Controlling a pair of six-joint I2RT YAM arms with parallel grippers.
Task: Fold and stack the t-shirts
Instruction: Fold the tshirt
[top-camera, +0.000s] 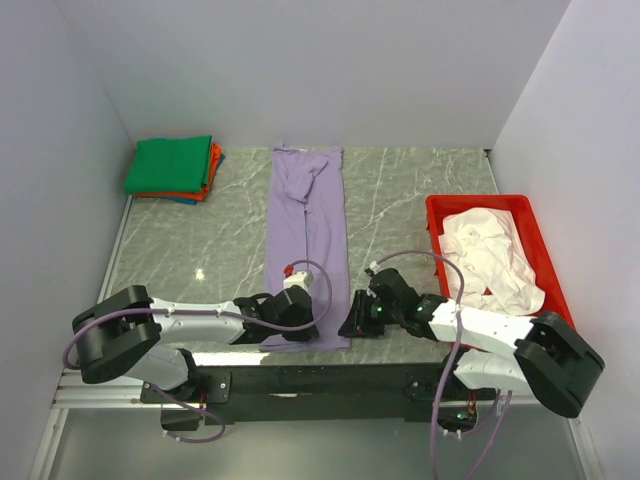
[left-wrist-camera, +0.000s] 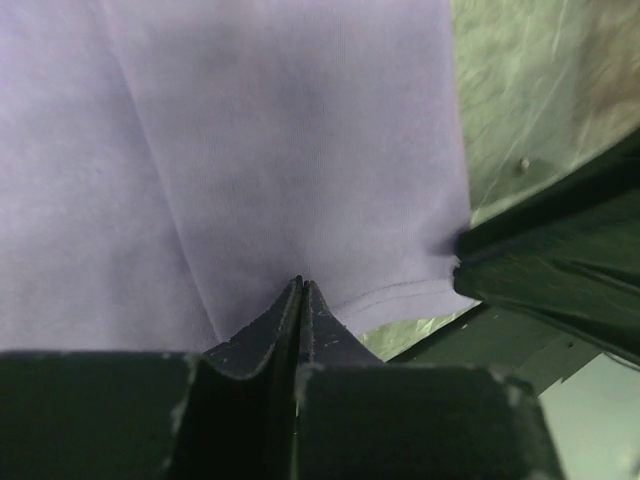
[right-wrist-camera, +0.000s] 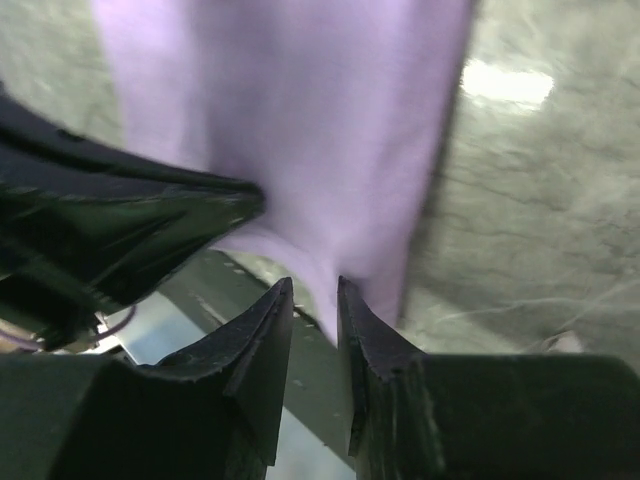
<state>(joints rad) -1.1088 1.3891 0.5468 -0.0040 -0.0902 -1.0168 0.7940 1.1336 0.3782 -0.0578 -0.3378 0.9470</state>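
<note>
Now, the lavender t-shirt (top-camera: 305, 240) lies as a long narrow strip down the middle of the table (top-camera: 200, 250), collar end far and hem right at the near edge, and both arms are on that hem. The left end effector (left-wrist-camera: 302, 290) has its jaws pressed tight together with cloth at the tips, so it looks like a firm pinch near the middle of the hem. The right end effector (right-wrist-camera: 315, 300) shows a narrow gap with the right corner poking into its mouth, and I can't see it clamped. That's the danger: lift with one side gripped and the other loose, and the strip skews or the right corner drops out. A pinch that catches only the upper layer would peel the fold open. The two end effectors sit very near each other, so drawing inward could knock them together. The hem lies close to the table's edge, where a low finger might snag. The bunched sleeves at the far end could leave a lumpy fold. Further out, the stack (top-camera: 172, 168) waits in the far left corner, green on top, orange-red and a sliver of blue beneath, well apart with bare table between. On the right, a pale t-shirt (top-camera: 490, 255) lies crumpled in the red tray (top-camera: 440, 210), close beside the right arm, which could brush it on a wide swing.
</note>
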